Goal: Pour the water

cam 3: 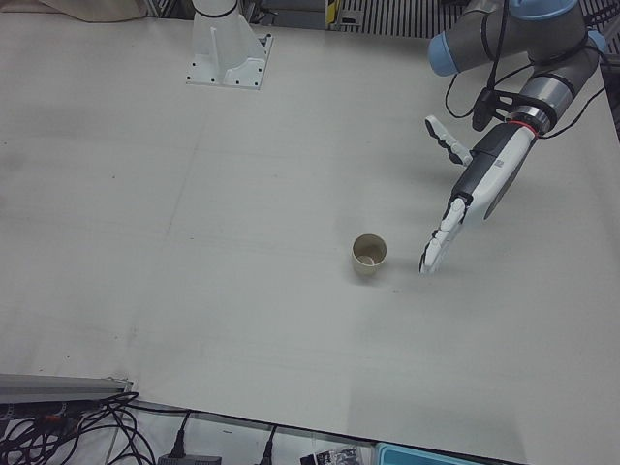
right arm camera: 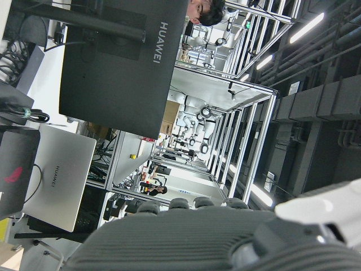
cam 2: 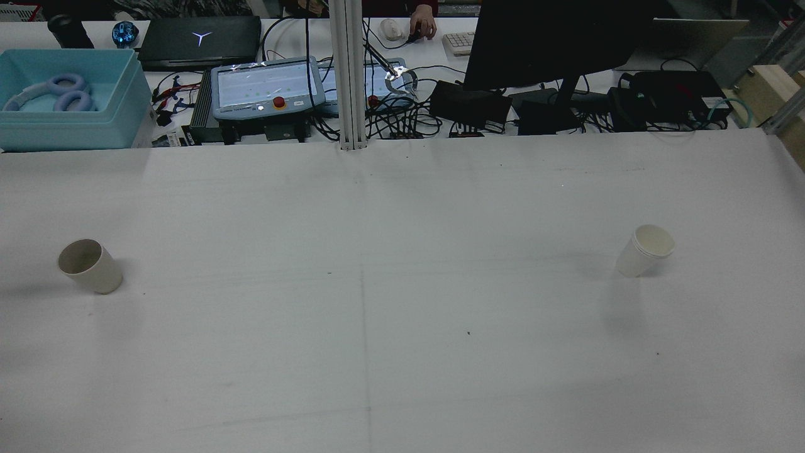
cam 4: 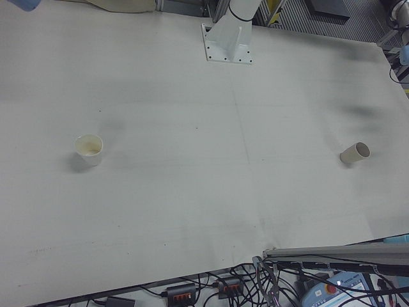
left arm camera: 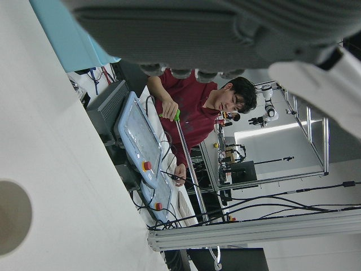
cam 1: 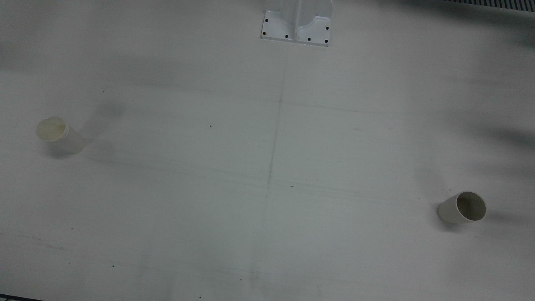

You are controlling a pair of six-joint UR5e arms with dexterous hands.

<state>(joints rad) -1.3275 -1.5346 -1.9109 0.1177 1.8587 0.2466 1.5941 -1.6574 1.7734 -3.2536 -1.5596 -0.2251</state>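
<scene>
Two white paper cups stand far apart on the white table (cam 1: 267, 175). The cup on the robot's left (cam 3: 369, 256) (cam 2: 90, 265) (cam 1: 464, 207) (cam 4: 354, 153) looks empty and grey inside. The cup on the robot's right (cam 1: 56, 133) (cam 2: 648, 250) (cam 4: 89, 149) has a yellowish inside. My left hand (cam 3: 472, 194) is open, fingers stretched forward high over the table, a short way beside the left cup and apart from it. The left hand view shows that cup's rim (left arm camera: 11, 217) and the palm (left arm camera: 197, 34). My right hand (right arm camera: 197, 237) shows only in its own view, holding nothing and facing the room.
A white arm pedestal (cam 1: 296, 25) is bolted at the robot's side of the table. Beyond the far edge lie a teach pendant (cam 2: 267, 88), a blue bin (cam 2: 69, 100), a monitor (cam 2: 553, 44) and cables. A person (left arm camera: 194, 113) works there.
</scene>
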